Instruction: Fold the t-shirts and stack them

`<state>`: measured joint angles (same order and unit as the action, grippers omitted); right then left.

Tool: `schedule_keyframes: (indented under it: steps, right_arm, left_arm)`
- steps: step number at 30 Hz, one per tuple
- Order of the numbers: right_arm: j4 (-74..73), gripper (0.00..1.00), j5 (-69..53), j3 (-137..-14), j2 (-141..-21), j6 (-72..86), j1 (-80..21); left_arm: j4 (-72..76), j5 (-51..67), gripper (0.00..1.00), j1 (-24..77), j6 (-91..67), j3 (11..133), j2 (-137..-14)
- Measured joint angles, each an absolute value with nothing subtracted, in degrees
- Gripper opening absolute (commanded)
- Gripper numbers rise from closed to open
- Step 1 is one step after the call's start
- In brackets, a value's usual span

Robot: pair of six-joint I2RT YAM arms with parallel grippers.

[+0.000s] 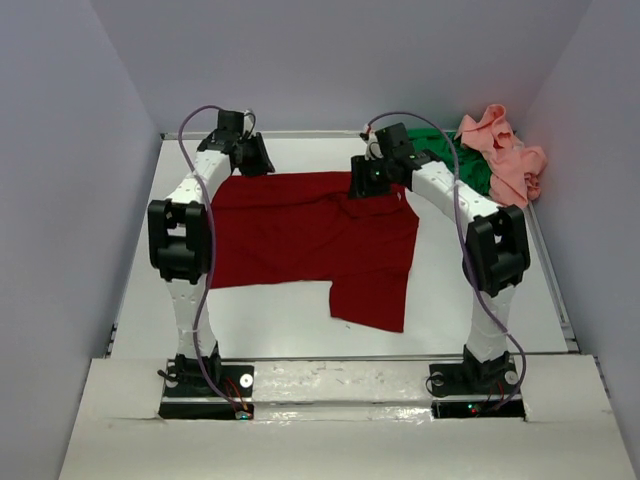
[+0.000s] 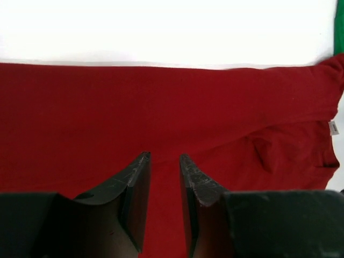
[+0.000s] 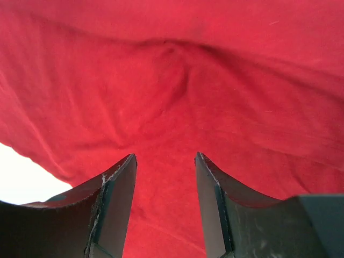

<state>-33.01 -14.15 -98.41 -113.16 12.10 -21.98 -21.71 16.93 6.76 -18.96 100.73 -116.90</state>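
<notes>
A dark red t-shirt point(image 1: 310, 235) lies spread on the white table, one flap reaching toward the near edge. My left gripper point(image 1: 255, 160) hovers at the shirt's far left edge; in the left wrist view its jaws point(image 2: 165, 156) stand a little apart over the red cloth point(image 2: 161, 97), open with nothing between them. At the far right part of the shirt my right gripper point(image 1: 368, 185) is open too, its fingers point(image 3: 165, 156) wide over wrinkled red cloth point(image 3: 172, 80). A bright green t-shirt point(image 1: 455, 160) and a salmon pink one point(image 1: 505, 150) lie crumpled in the far right corner.
The table point(image 1: 270, 325) is walled in at the back and on both sides. A white label point(image 2: 333, 127) shows at the red shirt's collar. A strip of green cloth point(image 2: 339, 27) shows at the right edge of the left wrist view.
</notes>
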Motion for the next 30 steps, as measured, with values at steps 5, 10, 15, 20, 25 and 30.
schedule_keyframes:
  steps: [5,10,15,20,25,30]
  right_arm:
    - [-33.08,0.53,-13.61,-98.41,-115.59,10.87,-23.31]
    - [-32.99,0.53,-12.47,-98.65,-117.03,9.76,-22.22]
    - [-33.04,0.52,-11.55,-99.04,-120.07,8.8,-22.98]
    - [-33.04,0.52,-11.11,-99.59,-123.81,8.51,-25.02]
    - [-33.1,0.51,-11.09,-100.77,-126.65,8.54,-25.87]
    - [-33.15,0.51,-11.09,-102.48,-127.79,8.56,-25.87]
  left_arm:
    - [-22.61,17.3,0.37,8.64,-18.92,105.03,-124.07]
    - [-24.32,18.39,0.37,10.09,-18.57,109.84,-130.13]
    - [-24.53,19.59,0.37,11.68,-18.46,113.93,-134.28]
    - [-25.23,20.71,0.37,13.19,-18.48,116.16,-136.14]
    - [-26.09,20.84,0.37,14.31,-18.41,118.63,-137.78]
    - [-27.46,20.8,0.37,14.68,-18.06,119.28,-137.93]
